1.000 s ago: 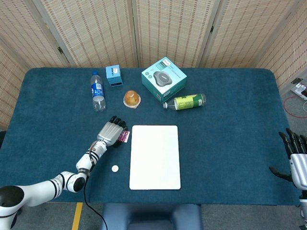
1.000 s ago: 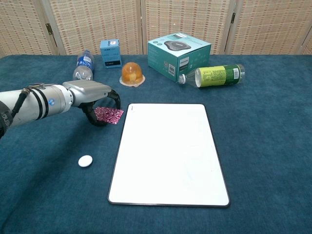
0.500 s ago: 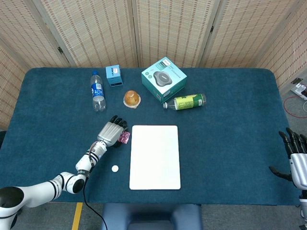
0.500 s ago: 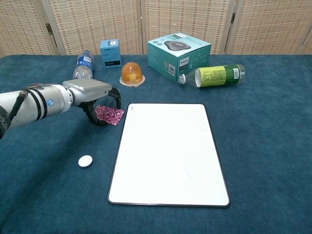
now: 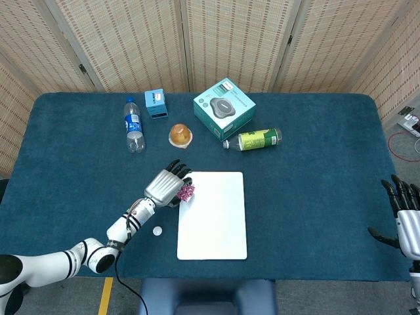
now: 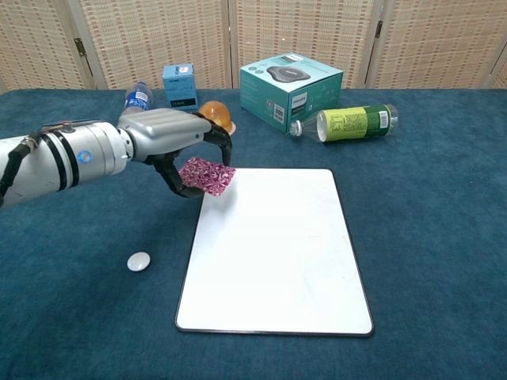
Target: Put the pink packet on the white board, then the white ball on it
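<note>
My left hand point(image 6: 178, 146) point(image 5: 168, 185) holds the pink packet point(image 6: 206, 176) point(image 5: 186, 191) between thumb and fingers, lifted off the cloth over the upper left corner of the white board point(image 6: 277, 253) point(image 5: 213, 216). The small white ball point(image 6: 139, 261) point(image 5: 157, 231) lies on the blue cloth left of the board, near its lower part and apart from it. At the far right edge of the head view my right hand point(image 5: 405, 220) stays raised with fingers spread and nothing in it.
Behind the board stand an orange domed jelly cup point(image 6: 212, 117), a water bottle point(image 6: 135, 103), a small blue box point(image 6: 180, 85), a teal box point(image 6: 291, 89) and a green bottle point(image 6: 352, 123) lying on its side. Woven screens close the back.
My left hand has lifted the pink packet off the cloth and carried it right, from beside the board to over its upper left corner. The ball and right hand have not moved.
</note>
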Robot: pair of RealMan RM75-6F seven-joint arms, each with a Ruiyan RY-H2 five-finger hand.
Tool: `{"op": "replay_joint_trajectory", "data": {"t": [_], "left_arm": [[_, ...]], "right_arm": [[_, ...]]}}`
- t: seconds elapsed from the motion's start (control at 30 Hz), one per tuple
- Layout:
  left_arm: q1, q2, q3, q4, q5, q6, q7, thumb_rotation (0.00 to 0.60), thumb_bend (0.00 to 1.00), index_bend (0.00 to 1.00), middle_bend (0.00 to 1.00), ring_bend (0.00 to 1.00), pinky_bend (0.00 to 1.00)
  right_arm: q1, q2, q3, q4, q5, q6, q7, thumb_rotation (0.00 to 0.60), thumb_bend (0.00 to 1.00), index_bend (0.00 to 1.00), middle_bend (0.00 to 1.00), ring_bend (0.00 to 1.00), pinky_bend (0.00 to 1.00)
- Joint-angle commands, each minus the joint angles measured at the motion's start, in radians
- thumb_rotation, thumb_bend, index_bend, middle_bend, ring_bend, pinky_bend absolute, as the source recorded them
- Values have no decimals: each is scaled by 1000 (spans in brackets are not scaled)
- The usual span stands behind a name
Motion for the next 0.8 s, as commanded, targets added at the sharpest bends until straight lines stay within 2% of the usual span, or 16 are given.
{"op": "replay_joint_trajectory", "data": {"t": [0.03, 0.63, 0.7, 0.8], "left_arm": [[-8, -5, 15, -33, 31, 9, 14, 600, 362, 418, 196, 123, 0], [-20, -44, 63, -106, 39, -19, 128, 600, 361, 410, 196, 112, 0], [-18, -46, 64, -117, 36, -15, 137, 600, 361, 374, 196, 107, 0], [-14, -49, 64, -135, 26, -8, 154, 600, 355, 255, 193, 99, 0]], "right_arm": [[-1, 0, 0, 1, 2, 0, 1, 600, 135, 1, 16, 0, 0], [-5, -12, 0, 30, 3, 0, 26, 600, 136, 9, 16, 0, 0], [-5, -14, 0, 32, 3, 0, 28, 600, 136, 9, 16, 0, 0], [-5, -14, 0, 34, 1, 1, 29, 600, 136, 9, 16, 0, 0]]}}
